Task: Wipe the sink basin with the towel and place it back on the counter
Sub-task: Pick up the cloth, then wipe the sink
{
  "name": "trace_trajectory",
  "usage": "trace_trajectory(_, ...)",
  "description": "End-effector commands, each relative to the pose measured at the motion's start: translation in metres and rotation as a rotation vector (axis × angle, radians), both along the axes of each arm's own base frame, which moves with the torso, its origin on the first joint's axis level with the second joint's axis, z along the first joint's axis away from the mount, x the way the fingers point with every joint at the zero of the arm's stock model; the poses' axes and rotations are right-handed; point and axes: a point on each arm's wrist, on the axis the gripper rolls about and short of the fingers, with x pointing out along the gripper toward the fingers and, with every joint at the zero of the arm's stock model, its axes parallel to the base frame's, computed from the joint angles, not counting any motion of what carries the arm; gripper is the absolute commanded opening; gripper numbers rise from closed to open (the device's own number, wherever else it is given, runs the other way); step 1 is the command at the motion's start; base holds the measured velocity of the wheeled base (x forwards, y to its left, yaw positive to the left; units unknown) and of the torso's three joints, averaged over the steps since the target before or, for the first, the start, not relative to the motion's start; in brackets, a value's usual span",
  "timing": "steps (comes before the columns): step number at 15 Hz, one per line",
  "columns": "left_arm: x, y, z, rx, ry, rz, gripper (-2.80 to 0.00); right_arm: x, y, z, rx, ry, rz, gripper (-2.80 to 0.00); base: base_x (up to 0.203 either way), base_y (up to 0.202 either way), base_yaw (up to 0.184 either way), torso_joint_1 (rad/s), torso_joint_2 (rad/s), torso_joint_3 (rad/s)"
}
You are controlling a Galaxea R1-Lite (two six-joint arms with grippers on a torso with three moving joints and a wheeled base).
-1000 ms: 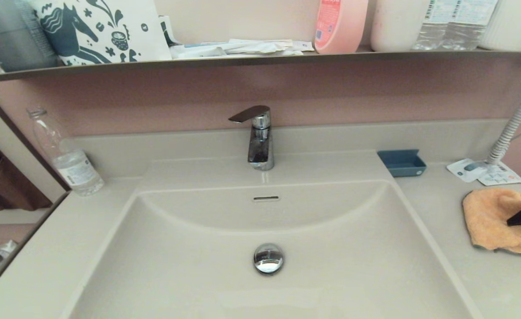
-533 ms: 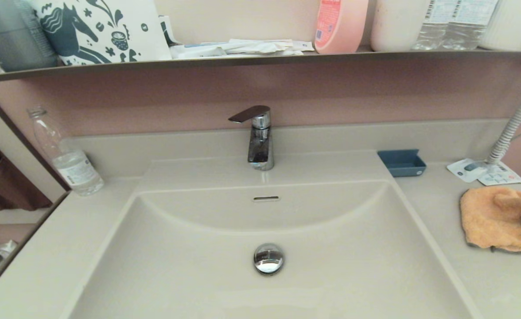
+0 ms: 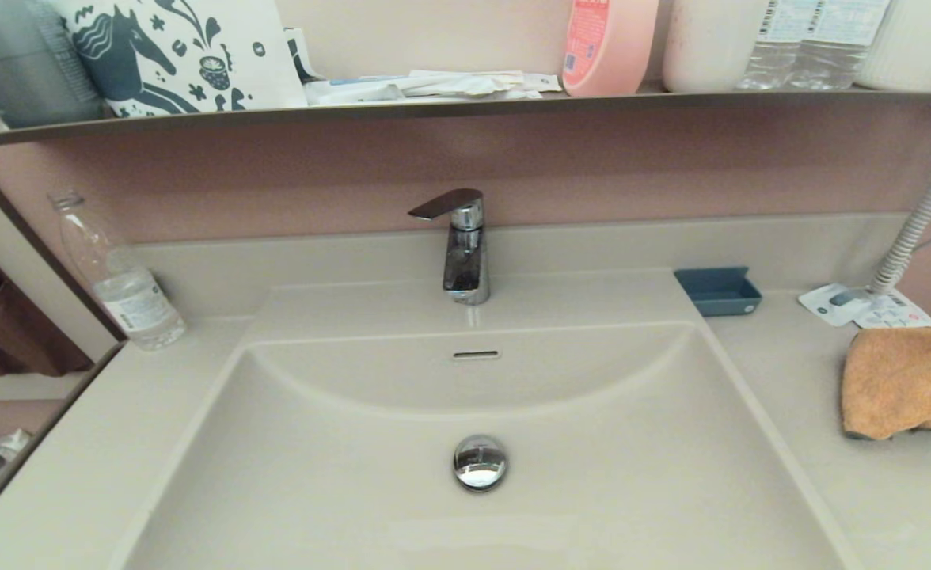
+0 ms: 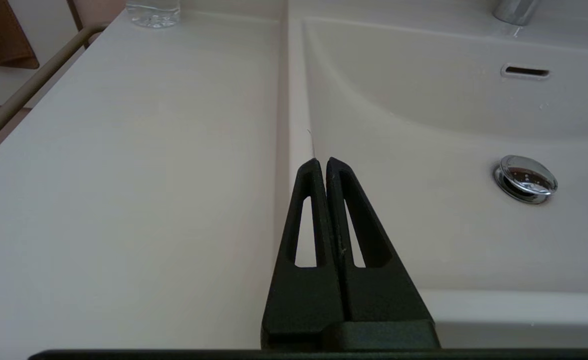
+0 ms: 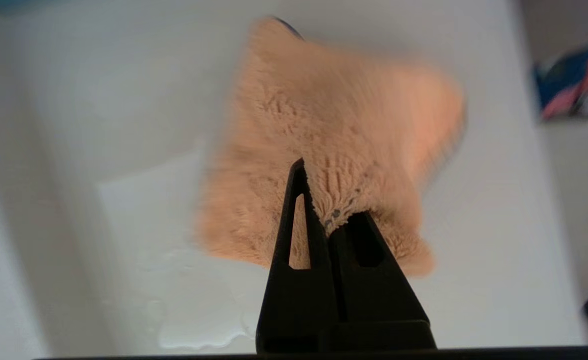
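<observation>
The right end effector is pinching the orange towel, hanging above the worktop; the left end effector is hovering pressed together beside the sink basin.

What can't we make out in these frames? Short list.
- Right gripper: outside the head view; only the right wrist view shows it, shut on the towel.
- Towel: head view's right edge cuts it off; blurred in the right wrist view.
- Left gripper: absent from the head view.
- Sink basin: front wall cut off by the head view's bottom edge.
</observation>
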Motion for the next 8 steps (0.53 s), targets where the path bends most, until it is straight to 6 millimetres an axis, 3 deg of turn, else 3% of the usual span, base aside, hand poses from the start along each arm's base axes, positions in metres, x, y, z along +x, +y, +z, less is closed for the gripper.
trace_trajectory(1, 0.000, 0.000, 0.000, -0.002, 0.001, 0.001, -2.80, -0.019, 0.013, 0.034, -0.052, -0.108, 0.013, -2.80, 0.000, 0.000, 0.000, 0.000, 0.00, 0.000)
trace_trajectory(4, 0.000, 0.000, 0.000, -0.002, 0.001, 0.001, -2.80, -0.034, 0.048, 0.073, -0.014, -0.228, 0.110, -2.80, 0.000, 0.000, 0.000, 0.000, 0.00, 0.000)
trace_trajectory(8, 0.000, 0.000, 0.000, -0.001, 0.001, 0.001, -2.80, -0.052, 0.099, 0.106, 0.078, -0.316, 0.236, -2.80, 0.000, 0.000, 0.000, 0.000, 0.00, 0.000)
